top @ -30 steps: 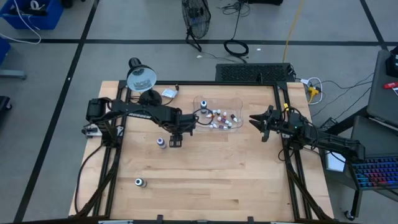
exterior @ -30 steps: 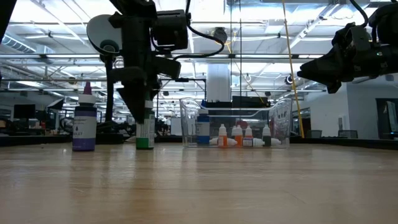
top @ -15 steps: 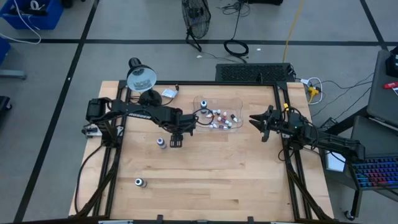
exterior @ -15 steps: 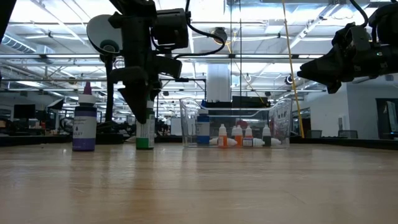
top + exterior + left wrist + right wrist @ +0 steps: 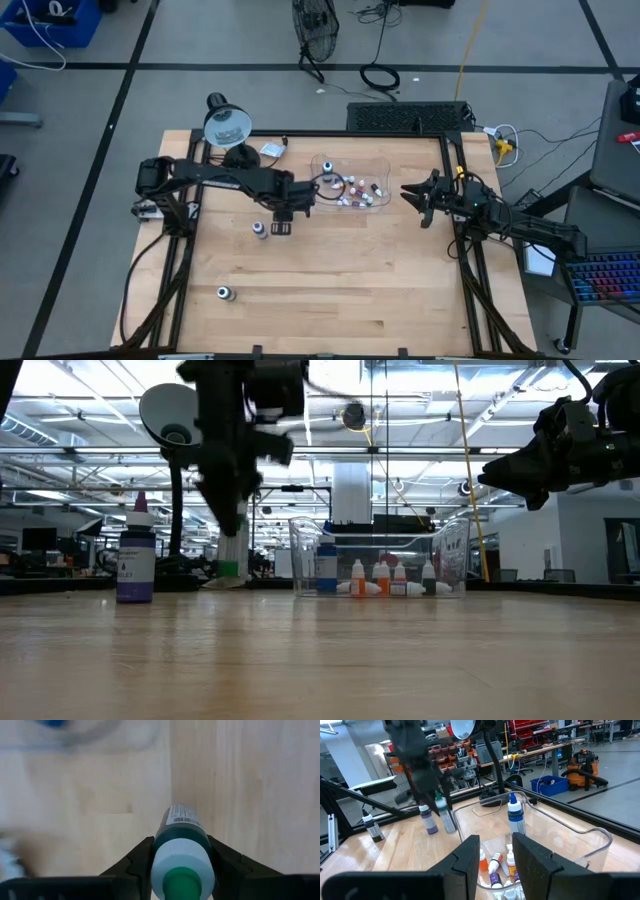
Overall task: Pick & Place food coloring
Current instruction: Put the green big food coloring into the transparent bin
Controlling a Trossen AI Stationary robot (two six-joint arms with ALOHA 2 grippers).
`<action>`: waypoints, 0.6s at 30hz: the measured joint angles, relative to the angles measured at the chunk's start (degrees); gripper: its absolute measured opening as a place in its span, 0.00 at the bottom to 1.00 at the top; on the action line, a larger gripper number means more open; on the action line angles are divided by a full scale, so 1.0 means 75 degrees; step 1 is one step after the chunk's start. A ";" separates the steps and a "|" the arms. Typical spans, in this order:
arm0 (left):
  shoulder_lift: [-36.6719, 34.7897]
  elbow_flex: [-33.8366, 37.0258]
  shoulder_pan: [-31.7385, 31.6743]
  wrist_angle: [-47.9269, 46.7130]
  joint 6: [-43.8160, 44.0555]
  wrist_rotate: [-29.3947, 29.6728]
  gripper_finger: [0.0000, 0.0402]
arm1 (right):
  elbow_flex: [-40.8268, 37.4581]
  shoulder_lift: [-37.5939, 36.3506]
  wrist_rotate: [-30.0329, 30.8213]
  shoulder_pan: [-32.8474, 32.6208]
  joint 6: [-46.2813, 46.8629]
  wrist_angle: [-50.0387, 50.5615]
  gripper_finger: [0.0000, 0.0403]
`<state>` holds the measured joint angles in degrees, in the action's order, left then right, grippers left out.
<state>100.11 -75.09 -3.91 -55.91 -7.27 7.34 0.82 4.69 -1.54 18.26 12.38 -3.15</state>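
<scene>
Beside the clear tray [image 5: 352,186], left hand [image 5: 183,870] clamping green-capped food coloring bottle [image 5: 182,845], barcode label unreadable

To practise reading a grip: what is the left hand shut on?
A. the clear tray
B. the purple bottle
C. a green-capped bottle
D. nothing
C: the left wrist view shows the left hand clamped on both sides of the green-capped bottle.
</scene>
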 joint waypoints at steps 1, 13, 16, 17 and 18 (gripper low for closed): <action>-0.0090 -0.0185 0.0056 -0.0185 -0.0009 0.0130 0.35 | 0.0000 -0.0003 0.0000 0.0002 -0.0002 -0.0001 0.26; -0.0558 -0.3438 0.0226 0.0269 -0.1811 0.1987 0.35 | 0.0000 -0.0003 0.0000 0.0000 0.0001 -0.0003 0.26; -0.0020 -0.3907 0.0003 0.0156 -0.2295 0.1440 0.35 | 0.0000 -0.0003 0.0002 0.0000 -0.0002 0.0000 0.26; 0.0191 -0.3995 -0.0088 0.0071 -0.2390 0.1251 0.35 | 0.0000 -0.0003 0.0000 0.0002 0.0000 -0.0003 0.26; 0.0413 -0.4034 -0.0187 -0.0005 -0.2449 0.1026 0.35 | 0.0001 -0.0003 0.0000 0.0001 0.0000 0.0001 0.26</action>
<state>103.21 -105.35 -5.31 -55.95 -25.64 15.03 0.83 4.67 -1.54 18.27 12.38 -3.15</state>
